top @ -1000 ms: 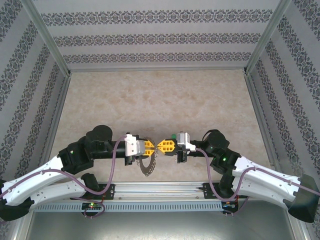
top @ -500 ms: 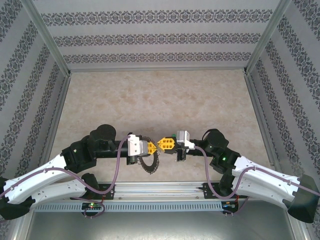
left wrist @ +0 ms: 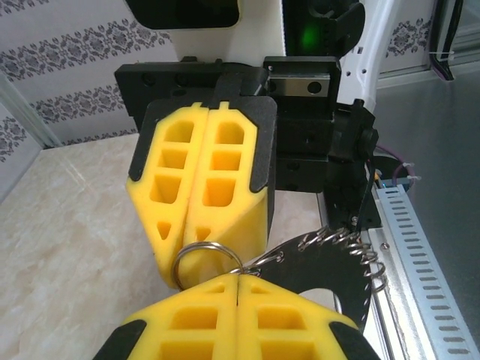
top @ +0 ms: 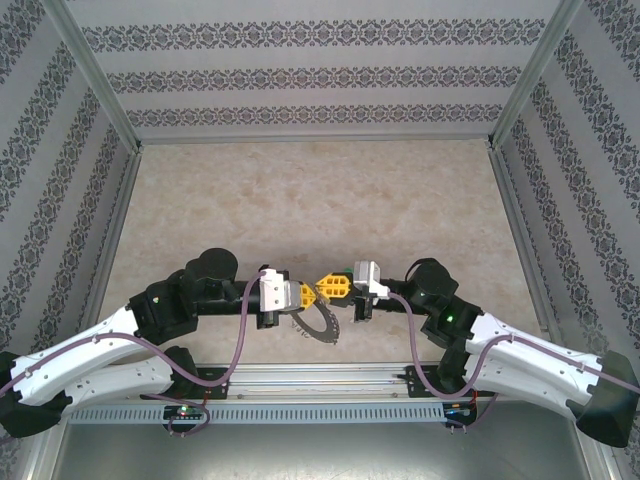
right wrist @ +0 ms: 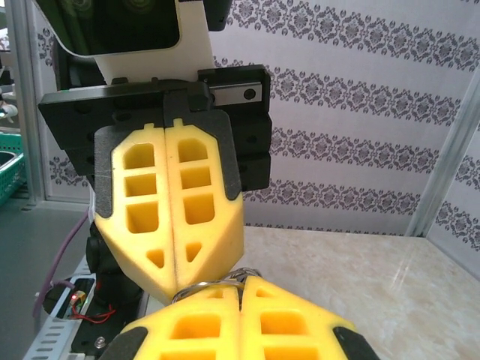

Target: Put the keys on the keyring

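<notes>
Both arms are in close over the near edge of the table (top: 300, 200), wrists turned inward, and the two yellow tips meet nose to nose right at centre. The left gripper (top: 308, 295) has its pads pressed flat together, one seam and no gap, and the keyring (top: 320, 328) hangs from its tip, so that is a clamp on the ring. From above, the dark flat plate swings out below and a touch to the right of the meeting point, over the strip of table in front of the base rail (top: 320, 378). On the left wrist camera the plate sits at lower right, tilted, its edge fringed with thin wire loops (left wrist: 352, 244). A small round wire ring (left wrist: 202, 259) pokes up from between the left tips and lies against the nose of the right gripper (top: 321, 290). That one is closed too, foam pads seam to seam in both wrist views. Is anything pinched inside it? Cannot tell, the pads hide their own tip. The right wrist view shows the same thin wire curling just where the two noses touch
</notes>
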Action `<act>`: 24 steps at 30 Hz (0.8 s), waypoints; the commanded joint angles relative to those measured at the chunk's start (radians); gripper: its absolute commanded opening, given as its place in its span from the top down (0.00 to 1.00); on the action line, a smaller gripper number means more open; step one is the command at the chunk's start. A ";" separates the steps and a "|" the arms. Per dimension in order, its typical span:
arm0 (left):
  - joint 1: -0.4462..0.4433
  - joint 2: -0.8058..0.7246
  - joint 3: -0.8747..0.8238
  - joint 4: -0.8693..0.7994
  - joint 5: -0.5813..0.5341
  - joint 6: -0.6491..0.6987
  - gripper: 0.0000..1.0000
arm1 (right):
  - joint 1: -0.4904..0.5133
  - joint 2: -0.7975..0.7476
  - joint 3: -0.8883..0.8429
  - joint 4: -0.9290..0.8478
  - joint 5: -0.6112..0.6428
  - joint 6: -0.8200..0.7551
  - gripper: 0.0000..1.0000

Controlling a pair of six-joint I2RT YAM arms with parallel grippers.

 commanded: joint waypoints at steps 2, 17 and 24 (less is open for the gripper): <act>0.005 -0.021 -0.009 0.082 -0.089 0.001 0.87 | 0.018 -0.031 -0.007 0.008 -0.017 -0.016 1.00; 0.004 -0.017 -0.008 0.026 -0.160 0.012 0.66 | 0.016 0.003 0.062 -0.163 0.184 -0.034 1.00; 0.004 -0.003 -0.020 0.009 -0.179 0.003 0.64 | 0.006 0.017 0.090 -0.218 0.229 -0.030 1.00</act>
